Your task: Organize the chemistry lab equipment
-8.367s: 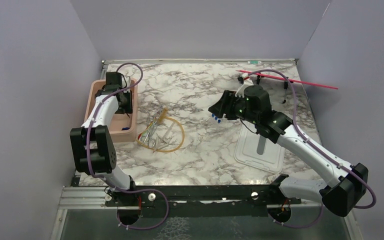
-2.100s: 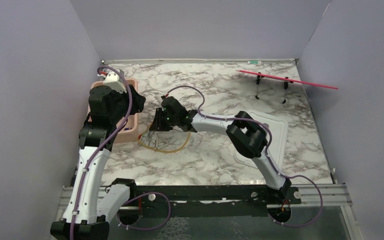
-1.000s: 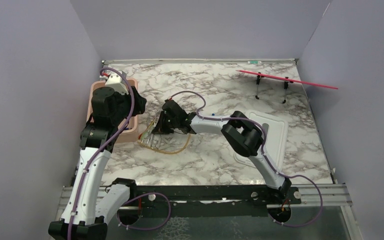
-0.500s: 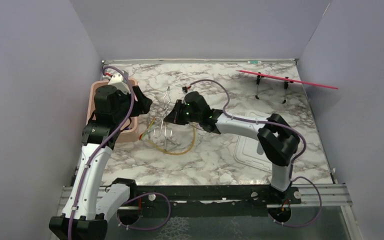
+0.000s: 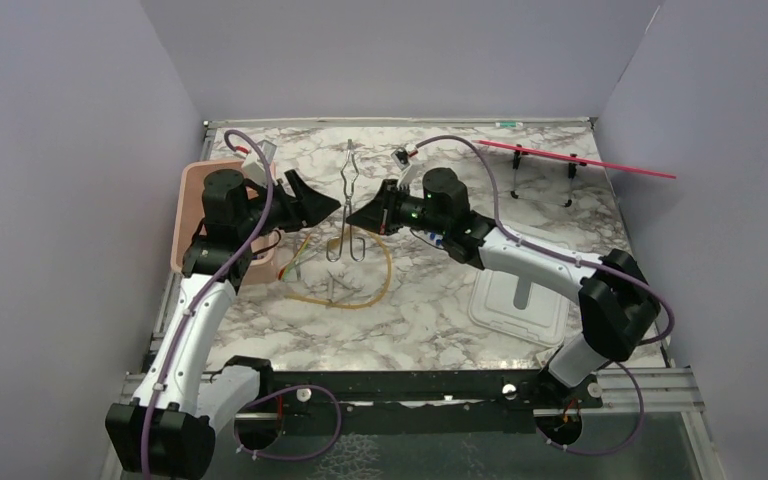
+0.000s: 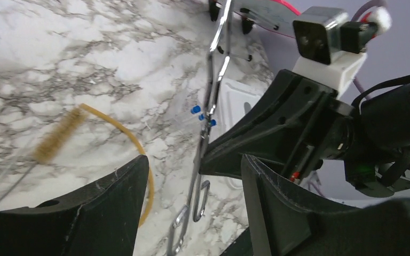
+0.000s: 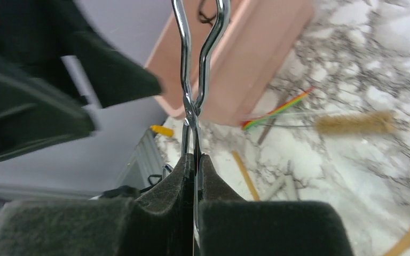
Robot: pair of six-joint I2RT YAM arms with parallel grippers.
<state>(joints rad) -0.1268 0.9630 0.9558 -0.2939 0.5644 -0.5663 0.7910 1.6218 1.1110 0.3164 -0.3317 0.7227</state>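
Tongs (image 5: 348, 190) hang aloft, pinched near the pivot by our right gripper (image 7: 195, 160), its fingers pressed onto them, facing the gap between the spread fingers of our left gripper (image 6: 195, 165). We judge them light, stiff, slippery steel, so we would grip the handles beside the loops.

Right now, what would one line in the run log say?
right gripper: shut on metal tongs | left gripper: open, facing the tongs, nothing held | amber tubing: on table
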